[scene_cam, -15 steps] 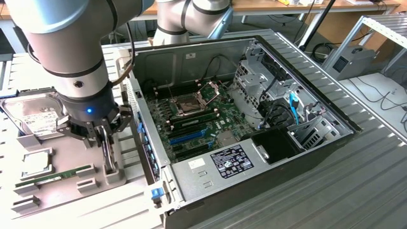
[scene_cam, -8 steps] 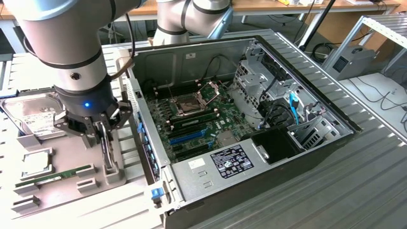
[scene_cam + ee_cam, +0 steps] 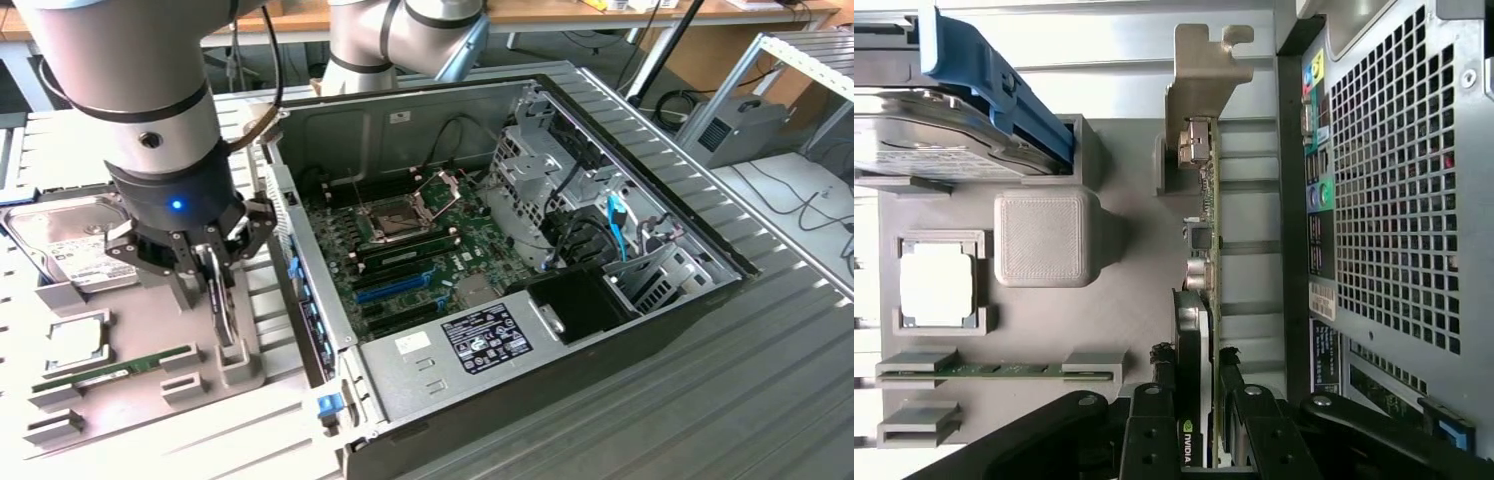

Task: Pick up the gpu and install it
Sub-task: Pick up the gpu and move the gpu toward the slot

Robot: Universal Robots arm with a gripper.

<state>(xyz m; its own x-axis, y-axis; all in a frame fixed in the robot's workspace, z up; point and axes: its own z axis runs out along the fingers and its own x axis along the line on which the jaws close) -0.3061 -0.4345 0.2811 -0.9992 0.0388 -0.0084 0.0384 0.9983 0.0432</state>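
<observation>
Gpu (image 3: pixel 1195 325) stood on edge in grey holder tray (image 3: pixel 1124 310), just beside computer case (image 3: pixel 1394 200), my gripper (image 3: pixel 1199 388) clamped on its two faces

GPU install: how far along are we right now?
Done: the pincer is shut on the gpu, gripping it from both sides. In hand: the card, standing on edge in the grey parts holder beside the computer case, not yet lifted out. Left: the whole lift and install; the expansion slots on the motherboard in the open case carry no card.
</observation>
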